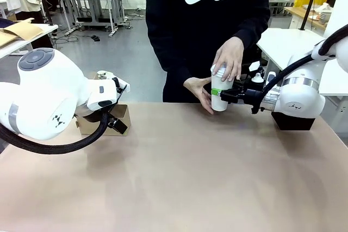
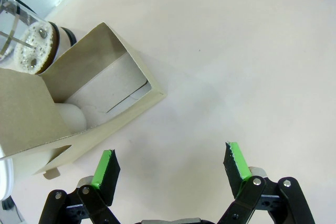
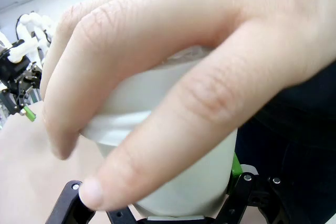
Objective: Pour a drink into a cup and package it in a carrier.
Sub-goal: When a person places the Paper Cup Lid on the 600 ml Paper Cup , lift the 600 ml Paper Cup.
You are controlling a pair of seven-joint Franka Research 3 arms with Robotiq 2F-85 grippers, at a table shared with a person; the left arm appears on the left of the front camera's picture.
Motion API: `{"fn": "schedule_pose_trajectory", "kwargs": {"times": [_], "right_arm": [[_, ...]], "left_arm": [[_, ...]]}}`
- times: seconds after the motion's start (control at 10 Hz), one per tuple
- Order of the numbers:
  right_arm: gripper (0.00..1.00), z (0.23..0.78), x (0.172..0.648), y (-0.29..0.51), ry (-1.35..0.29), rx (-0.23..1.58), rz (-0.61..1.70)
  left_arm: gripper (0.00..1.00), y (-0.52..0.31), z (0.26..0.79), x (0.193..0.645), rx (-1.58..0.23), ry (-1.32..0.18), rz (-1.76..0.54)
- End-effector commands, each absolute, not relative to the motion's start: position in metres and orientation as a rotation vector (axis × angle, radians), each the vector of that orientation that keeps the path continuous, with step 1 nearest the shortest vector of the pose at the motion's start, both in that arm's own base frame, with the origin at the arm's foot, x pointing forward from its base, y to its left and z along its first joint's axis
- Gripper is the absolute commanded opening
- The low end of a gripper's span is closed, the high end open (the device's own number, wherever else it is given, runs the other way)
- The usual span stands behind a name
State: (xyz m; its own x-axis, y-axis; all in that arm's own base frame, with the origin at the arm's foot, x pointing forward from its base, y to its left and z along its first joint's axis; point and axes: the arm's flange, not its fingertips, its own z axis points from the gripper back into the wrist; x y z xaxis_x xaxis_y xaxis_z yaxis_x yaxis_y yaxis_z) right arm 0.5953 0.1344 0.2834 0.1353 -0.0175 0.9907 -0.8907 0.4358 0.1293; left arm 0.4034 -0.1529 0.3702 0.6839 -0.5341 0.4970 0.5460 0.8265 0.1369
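White lidded paper cup [image 1: 218,92] clasped by the right gripper [image 1: 219,94], person's hand [image 1: 229,58] over its lid [image 3: 118,121], left gripper [image 2: 170,156] spread wide.

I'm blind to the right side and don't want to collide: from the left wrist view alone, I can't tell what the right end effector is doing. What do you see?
Observer: In the front view, the right end effector is closed on a white cup.

Operator: Is anyone touching that cup?

Observer: Yes, the person's hand grips its top.

Operator: Any obstacle over there?

Observer: A black box sits on the table below the right arm.
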Motion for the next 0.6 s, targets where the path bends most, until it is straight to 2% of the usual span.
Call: {"fn": "schedule_pose_trajectory", "kwargs": {"times": [0.0,0.5], "right_arm": [[0.81,0.2872,0.5946,0.1364,-1.300,0.920,0.771],[0.81,0.2872,0.5946,0.1364,-1.300,0.920,0.771]], "left_arm": [[1.00,-0.1523,0.3704,0.4034,-0.025,-0.550,-0.604],[1.00,-0.1523,0.3704,0.4034,-0.025,-0.550,-0.604]]}}
